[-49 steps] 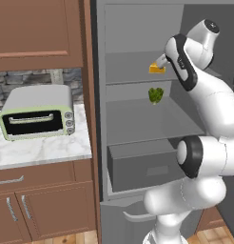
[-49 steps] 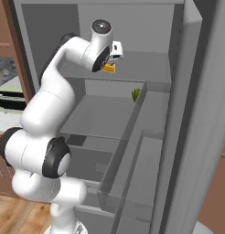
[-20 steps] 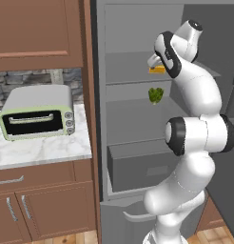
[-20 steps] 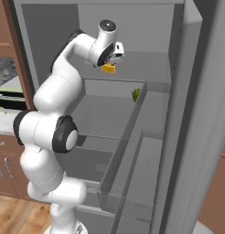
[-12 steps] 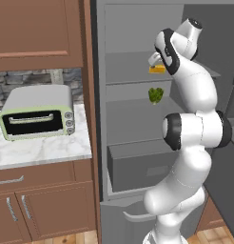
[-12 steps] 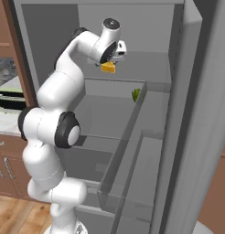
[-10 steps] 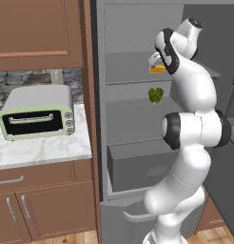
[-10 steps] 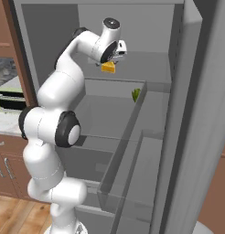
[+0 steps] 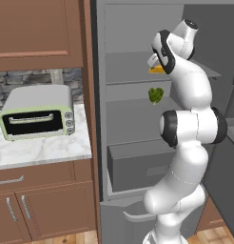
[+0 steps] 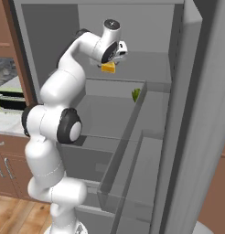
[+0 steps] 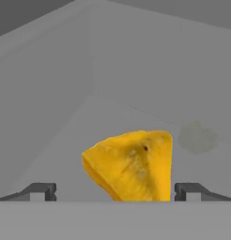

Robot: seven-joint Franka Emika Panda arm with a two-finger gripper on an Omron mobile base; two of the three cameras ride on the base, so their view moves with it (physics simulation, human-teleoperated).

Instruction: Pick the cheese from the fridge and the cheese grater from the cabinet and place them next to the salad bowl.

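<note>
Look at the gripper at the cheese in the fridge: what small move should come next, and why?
Probably ease forward a little, then close. In the hand view the cheese sits right of centre between the open gripper, close to the right fingertip, but not held. It rests on a fridge shelf.

My arm (image 9: 192, 128) is glossy white, built of rounded, tubular segments — fat at the bottom, slimmer toward the top. Dark, near-black rings sit at the joints, biggest at the elbow. A small dark round cap tops the wrist. My fingertips (image 11: 40, 191) are small, dark grey, blocky, with a lighter square patch on each — jaws set wide apart.
</note>
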